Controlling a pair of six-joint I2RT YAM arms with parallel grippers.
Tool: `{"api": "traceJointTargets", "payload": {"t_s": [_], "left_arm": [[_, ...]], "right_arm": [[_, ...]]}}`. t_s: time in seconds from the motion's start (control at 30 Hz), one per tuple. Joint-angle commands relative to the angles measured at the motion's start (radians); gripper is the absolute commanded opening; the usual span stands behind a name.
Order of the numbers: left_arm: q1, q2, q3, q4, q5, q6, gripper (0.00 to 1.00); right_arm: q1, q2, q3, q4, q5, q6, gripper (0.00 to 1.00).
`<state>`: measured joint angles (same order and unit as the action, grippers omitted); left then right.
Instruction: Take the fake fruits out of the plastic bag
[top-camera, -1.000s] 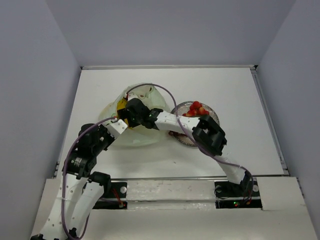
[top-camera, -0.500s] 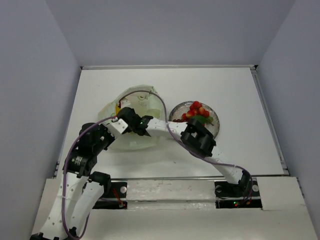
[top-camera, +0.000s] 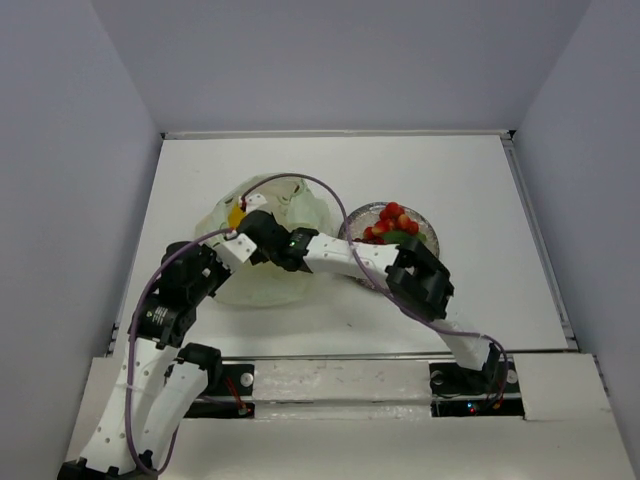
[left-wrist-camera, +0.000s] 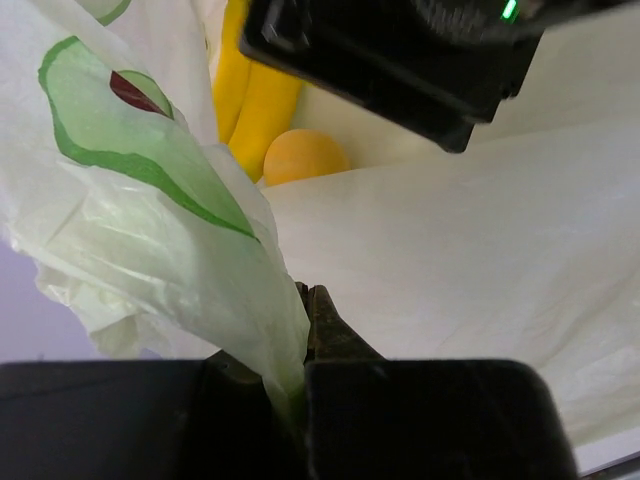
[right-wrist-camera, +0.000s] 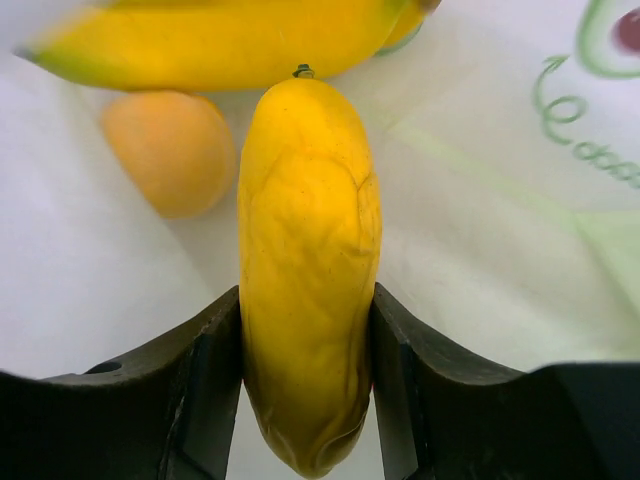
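A: Where is the yellow fruit (right-wrist-camera: 310, 270) found?

B: In the right wrist view it is clamped lengthwise between the fingers of the right gripper (right-wrist-camera: 305, 300), at the centre of the frame, with its stem end turned to the top. It is shown inside the bag (right-wrist-camera: 500, 250), whose pale film with green print fills the background.

A: What is shown there that is lost from above?

B: A banana (right-wrist-camera: 220, 35) is laid across the top edge and cut off by it. An orange ball (right-wrist-camera: 170, 150) is seen at the upper left, just beside the held fruit. In the top view only a yellow patch can be made out at the bag's upper left, and the rest is covered by the two wrists.

A: And the left gripper (left-wrist-camera: 300, 345)?

B: In the left wrist view it is closed on a gathered fold of the bag at the bottom centre. The banana and the ball are also seen near the top of that frame, partly hidden by the black body of the right gripper.

A: What is given by the top view alone?

B: The plate (top-camera: 432, 240) is seen on the table (top-camera: 470, 180), just right of the bag. Whether the two touch cannot be told. Red fruits (top-camera: 392, 215) and something green are piled on the plate, and single pieces cannot be told apart. The plate's lower left is covered by the right arm (top-camera: 345, 257).
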<state>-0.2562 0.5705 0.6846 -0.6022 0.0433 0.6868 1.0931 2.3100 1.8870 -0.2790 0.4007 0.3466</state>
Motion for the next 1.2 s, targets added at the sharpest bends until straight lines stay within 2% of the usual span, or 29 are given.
{"api": "traceJointTargets", "payload": {"t_s": [0.0, 0.23, 0.4, 0.47, 0.53, 0.7, 0.8, 0.93, 1.17], "left_arm": [[-0.003, 0.002, 0.003, 0.045, -0.014, -0.001, 0.01], [-0.003, 0.035, 0.012, 0.096, -0.058, -0.042, 0.01], [-0.003, 0.103, 0.075, 0.148, -0.135, -0.150, 0.01], [-0.003, 0.111, 0.096, 0.159, -0.123, -0.168, 0.01], [-0.003, 0.120, 0.115, 0.173, -0.122, -0.182, 0.01], [-0.003, 0.146, 0.112, 0.193, -0.120, -0.182, 0.01], [-0.002, 0.146, 0.109, 0.200, -0.114, -0.179, 0.01], [-0.003, 0.147, 0.113, 0.197, -0.117, -0.171, 0.01], [-0.003, 0.131, 0.119, 0.186, -0.122, -0.150, 0.01]], "right_arm": [[-0.001, -0.239, -0.032, 0.047, 0.013, 0.008, 0.09], [-0.001, -0.397, -0.083, 0.060, -0.064, -0.014, 0.09], [-0.010, -0.526, -0.092, -0.113, -0.192, -0.038, 0.08], [-0.039, -0.593, -0.141, -0.175, -0.180, -0.040, 0.07], [-0.077, -0.733, -0.213, -0.222, -0.137, -0.009, 0.07], [-0.335, -1.096, -0.592, -0.264, 0.033, 0.231, 0.06], [-0.387, -1.178, -0.741, -0.310, 0.128, 0.414, 0.06], [-0.398, -1.138, -0.887, -0.439, 0.188, 0.668, 0.05], [-0.398, -1.026, -0.999, -0.442, 0.176, 0.923, 0.12]]}}
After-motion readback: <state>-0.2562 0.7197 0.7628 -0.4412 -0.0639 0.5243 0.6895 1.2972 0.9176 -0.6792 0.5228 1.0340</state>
